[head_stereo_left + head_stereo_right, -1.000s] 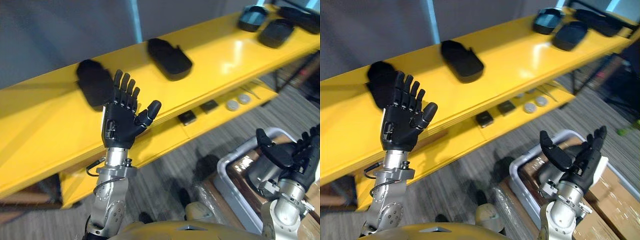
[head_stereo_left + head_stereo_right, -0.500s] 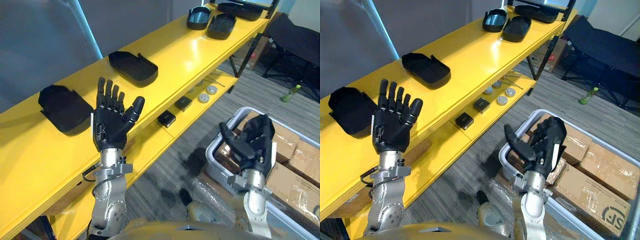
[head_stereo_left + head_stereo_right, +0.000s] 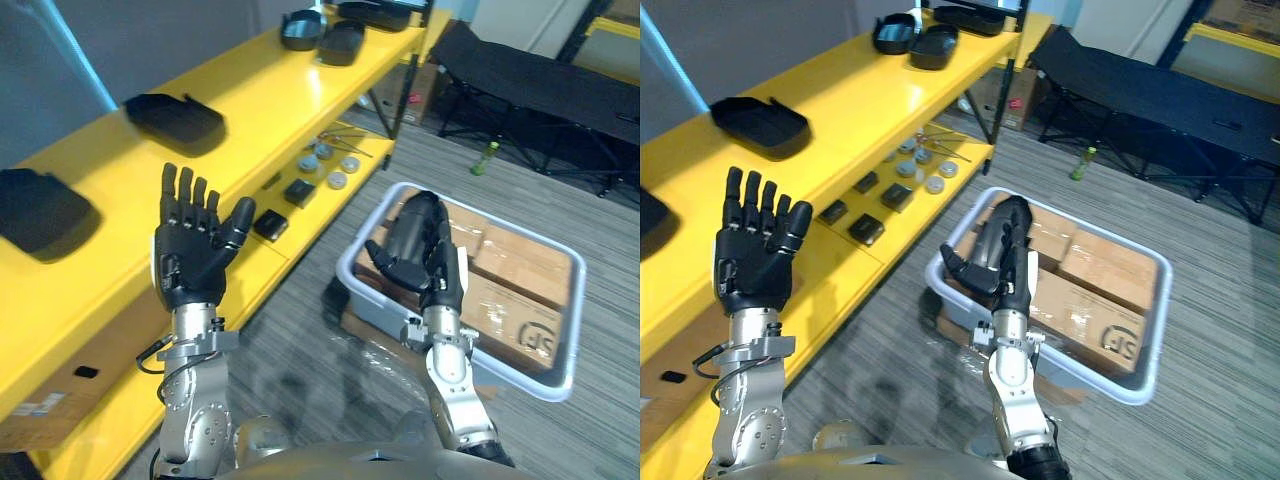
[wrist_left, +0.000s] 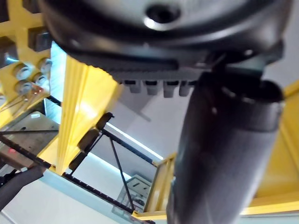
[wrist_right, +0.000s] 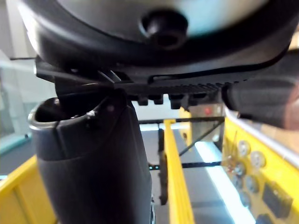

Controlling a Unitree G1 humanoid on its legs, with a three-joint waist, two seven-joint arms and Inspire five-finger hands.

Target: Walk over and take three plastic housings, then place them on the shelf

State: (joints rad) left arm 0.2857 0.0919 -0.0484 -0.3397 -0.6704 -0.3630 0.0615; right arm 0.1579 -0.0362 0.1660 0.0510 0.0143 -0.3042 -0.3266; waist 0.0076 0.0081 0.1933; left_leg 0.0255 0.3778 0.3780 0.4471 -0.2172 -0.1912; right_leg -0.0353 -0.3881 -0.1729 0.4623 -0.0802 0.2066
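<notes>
Left eye view: holds the left hand up on the near left, palm showing, fingers straight and spread, grasping nothing. Carries the right hand upright on the right, in front of the grey bin of cardboard boxes, fingers loosely relaxed, likewise empty. Finds the black plastic housings lying on top of the yellow shelf, from the left edge to the far end, none in either hand.

Right eye view: gives the same layout, with small parts on the lower level of the shelf.

Left wrist view: looks past a free thumb to yellow shelving.

Right wrist view: same again, nothing against the palm.

Reads as the fetching step, empty-handed. Next calls for walking to a housing, curling one hand round it, then setting it on a bare stretch of shelf.
</notes>
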